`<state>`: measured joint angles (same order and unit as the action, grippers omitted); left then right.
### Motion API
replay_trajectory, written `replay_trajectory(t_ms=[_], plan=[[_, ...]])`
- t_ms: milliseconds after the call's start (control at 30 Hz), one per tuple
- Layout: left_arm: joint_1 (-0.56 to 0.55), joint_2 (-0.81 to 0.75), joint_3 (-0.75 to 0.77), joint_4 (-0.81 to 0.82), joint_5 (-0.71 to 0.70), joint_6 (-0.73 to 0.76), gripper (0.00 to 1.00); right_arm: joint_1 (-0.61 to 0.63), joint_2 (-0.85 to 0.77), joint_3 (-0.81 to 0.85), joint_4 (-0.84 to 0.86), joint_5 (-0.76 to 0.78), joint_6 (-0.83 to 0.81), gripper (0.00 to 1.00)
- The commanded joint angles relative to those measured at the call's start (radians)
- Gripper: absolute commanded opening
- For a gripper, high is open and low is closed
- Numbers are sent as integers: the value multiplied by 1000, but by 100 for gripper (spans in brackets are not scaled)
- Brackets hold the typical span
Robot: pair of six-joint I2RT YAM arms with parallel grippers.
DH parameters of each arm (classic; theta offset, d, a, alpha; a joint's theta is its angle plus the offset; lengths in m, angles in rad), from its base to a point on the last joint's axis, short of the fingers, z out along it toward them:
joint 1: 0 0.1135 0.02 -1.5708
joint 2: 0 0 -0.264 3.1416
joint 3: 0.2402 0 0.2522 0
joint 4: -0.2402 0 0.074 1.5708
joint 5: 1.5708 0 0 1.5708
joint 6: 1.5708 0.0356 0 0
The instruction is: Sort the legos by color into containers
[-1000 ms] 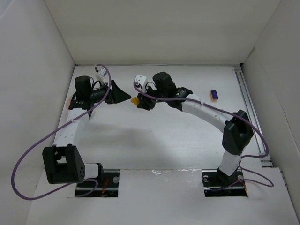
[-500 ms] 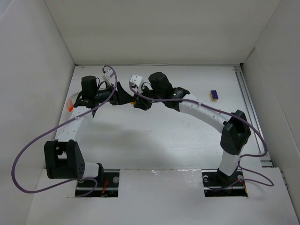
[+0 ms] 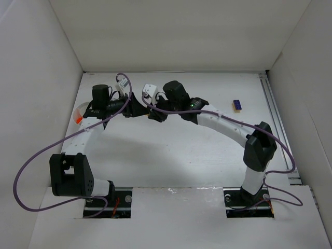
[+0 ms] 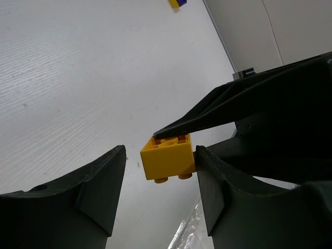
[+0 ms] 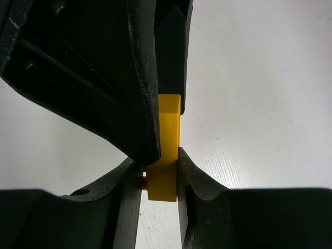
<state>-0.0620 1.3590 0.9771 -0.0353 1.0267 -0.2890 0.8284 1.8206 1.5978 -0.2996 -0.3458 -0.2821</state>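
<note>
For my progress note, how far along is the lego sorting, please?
Done: an orange-red piece shows in the white bowl. In hand: the right gripper clamps a yellow lego, the left gripper open around it. Left: that one and the blue and yellow legos on the table.

White desk (image 3: 171, 150); yellow lego (image 4: 167, 158); purple-blue and yellow legos at 2 o'clock; black left hand (image 4: 161, 153), black right hand (image 5: 160, 161); purple cables (image 3: 14, 188); white arm links (image 3: 223, 122).

Yellow lego (image 4: 167, 162) in right tool's (image 4: 174, 148) pinch, between left tool's (image 4: 160, 158) parted fingers.
</note>
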Motion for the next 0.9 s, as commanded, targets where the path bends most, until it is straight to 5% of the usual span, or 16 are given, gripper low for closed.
replay_trajectory(t_ms=[0, 300, 667, 700, 767, 833, 867], plan=[[-4, -12, 41, 12, 10, 16, 52, 18, -6, 1, 54, 30, -20, 0], [-4, -12, 51, -9, -10, 36, 51, 18, -17, -18, 63, 59, -29, 0], [-4, -12, 60, -18, -28, 54, 22, 27, -17, -27, 82, 88, -39, 1], [-4, -12, 60, -28, -39, 54, 20, 28, -17, -27, 82, 88, -39, 8], [-4, -12, 60, -28, -51, 63, 17, 28, -26, -27, 82, 97, -39, 46], [10, -21, 60, -28, -60, 63, 14, 28, -26, -36, 82, 108, -25, 73], [33, -21, 60, -28, -76, 63, 14, 28, -36, -47, 82, 108, -14, 76]])
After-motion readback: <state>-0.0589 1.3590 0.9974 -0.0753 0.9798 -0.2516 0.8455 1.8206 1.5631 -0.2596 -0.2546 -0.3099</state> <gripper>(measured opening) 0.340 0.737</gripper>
